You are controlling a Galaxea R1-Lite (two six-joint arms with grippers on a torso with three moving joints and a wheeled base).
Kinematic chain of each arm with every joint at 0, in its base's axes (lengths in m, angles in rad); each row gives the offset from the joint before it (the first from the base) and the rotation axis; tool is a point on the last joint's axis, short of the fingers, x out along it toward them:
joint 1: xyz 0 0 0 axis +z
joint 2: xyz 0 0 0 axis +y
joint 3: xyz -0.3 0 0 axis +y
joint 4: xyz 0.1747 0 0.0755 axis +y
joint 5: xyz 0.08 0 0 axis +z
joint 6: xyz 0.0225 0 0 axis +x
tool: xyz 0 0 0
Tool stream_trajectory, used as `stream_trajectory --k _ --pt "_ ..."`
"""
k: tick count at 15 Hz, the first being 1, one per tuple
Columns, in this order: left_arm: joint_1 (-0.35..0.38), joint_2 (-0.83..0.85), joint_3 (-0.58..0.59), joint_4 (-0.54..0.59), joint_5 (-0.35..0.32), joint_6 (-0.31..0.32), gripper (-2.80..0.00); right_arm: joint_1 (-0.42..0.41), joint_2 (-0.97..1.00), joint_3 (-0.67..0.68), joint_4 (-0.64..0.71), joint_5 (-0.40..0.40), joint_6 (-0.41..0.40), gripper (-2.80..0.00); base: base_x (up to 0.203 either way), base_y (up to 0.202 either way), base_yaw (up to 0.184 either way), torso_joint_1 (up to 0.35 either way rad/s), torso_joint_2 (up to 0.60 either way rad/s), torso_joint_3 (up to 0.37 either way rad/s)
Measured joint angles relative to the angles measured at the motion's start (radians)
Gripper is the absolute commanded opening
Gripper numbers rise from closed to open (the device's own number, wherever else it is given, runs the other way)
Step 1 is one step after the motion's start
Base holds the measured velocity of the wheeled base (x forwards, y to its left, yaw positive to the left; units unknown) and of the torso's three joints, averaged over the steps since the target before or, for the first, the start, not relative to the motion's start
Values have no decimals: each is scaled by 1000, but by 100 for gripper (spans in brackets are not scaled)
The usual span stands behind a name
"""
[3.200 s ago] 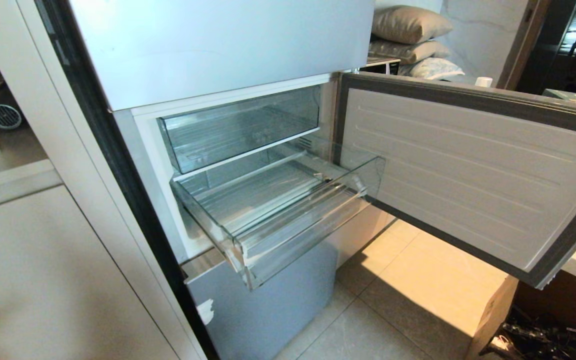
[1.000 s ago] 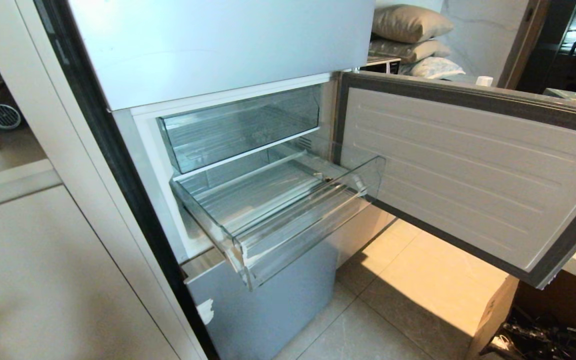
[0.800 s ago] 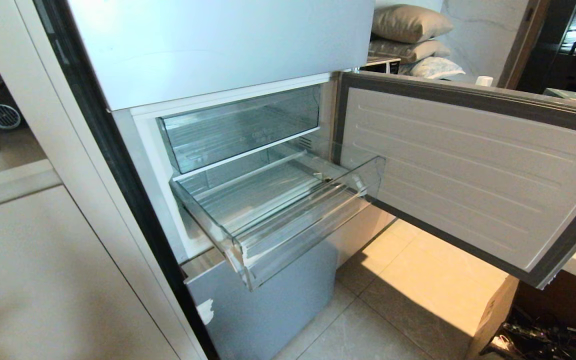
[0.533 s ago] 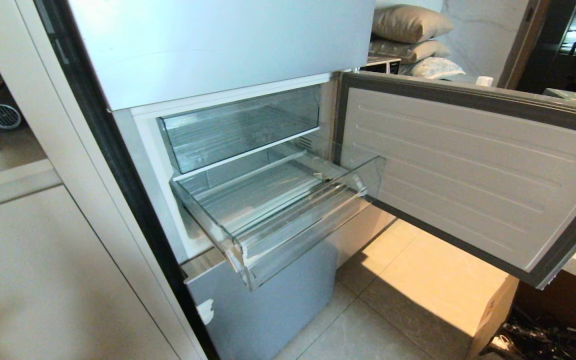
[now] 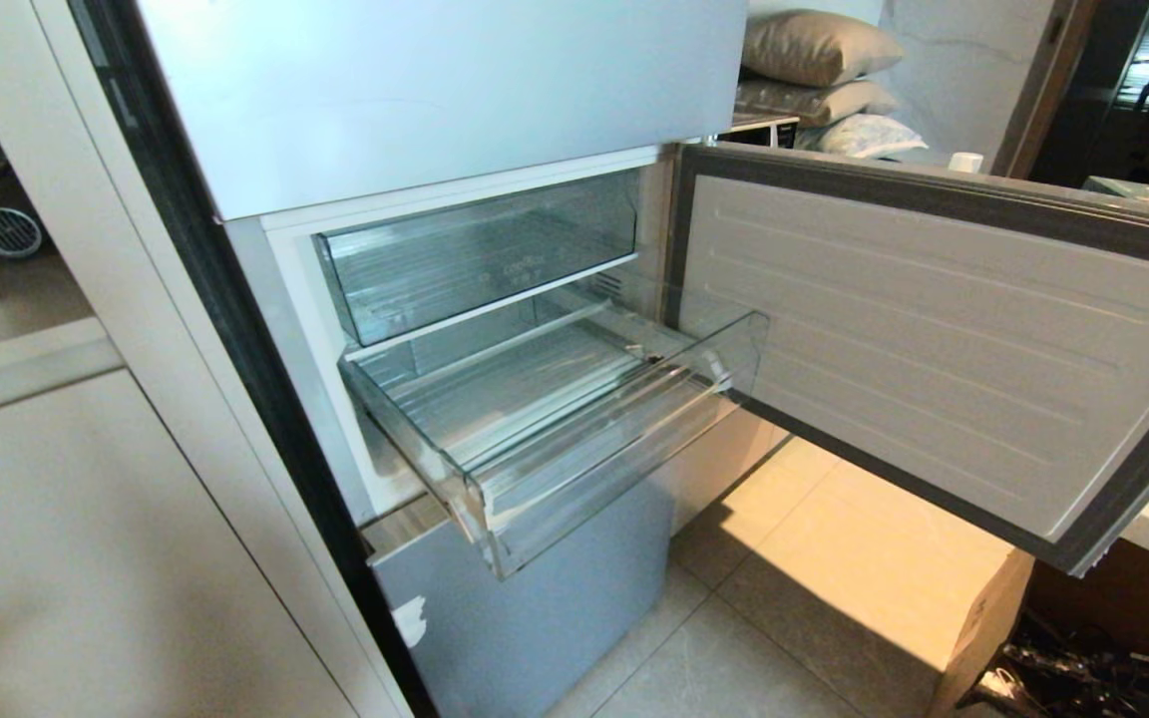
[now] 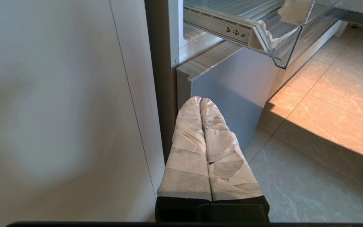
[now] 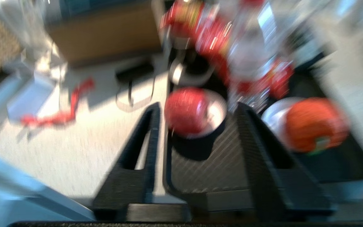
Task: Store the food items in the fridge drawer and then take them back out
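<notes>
Right gripper, black, jaws apart, is not closed on anything that I can see. Just beyond its tips a round glossy red apple sits in a small white dish on a dark tray, an orange fruit beside the apple. I judge: centre the apple between the jaws, then close gently. Left gripper is parked, pinched closed. The clear ribbed fridge drawer stands pulled out, nothing in it.
</notes>
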Motion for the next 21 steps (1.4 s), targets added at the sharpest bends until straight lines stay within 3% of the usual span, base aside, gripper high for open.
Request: stream_trajectory --k 4,6,9,13,14,16,21 --pt "0 0 0 0 0 0 -280 40 -269 37 44 -68 -2 -280 0 0 0 0 0 0" --pt "0 0 0 0 0 0 -280 157 -381 62 75 -75 -10 -280 0 0 0 0 0 0" --pt "0 0 0 0 0 0 -280 452 -537 123 187 -94 -15 -280 0 0 0 0 0 0" --pt "0 0 0 0 0 0 -280 895 -661 234 406 -205 5 -280 0 0 0 0 0 0" --pt "0 0 0 0 0 0 -280 980 -653 264 423 -222 28 -280 0 0 0 0 0 0" --pt "0 0 0 0 0 0 -280 1071 -578 296 384 -224 83 -280 0 0 0 0 0 0" --pt "0 0 0 0 0 0 -280 1138 -201 275 116 -124 141 -280 0 0 0 0 0 0"
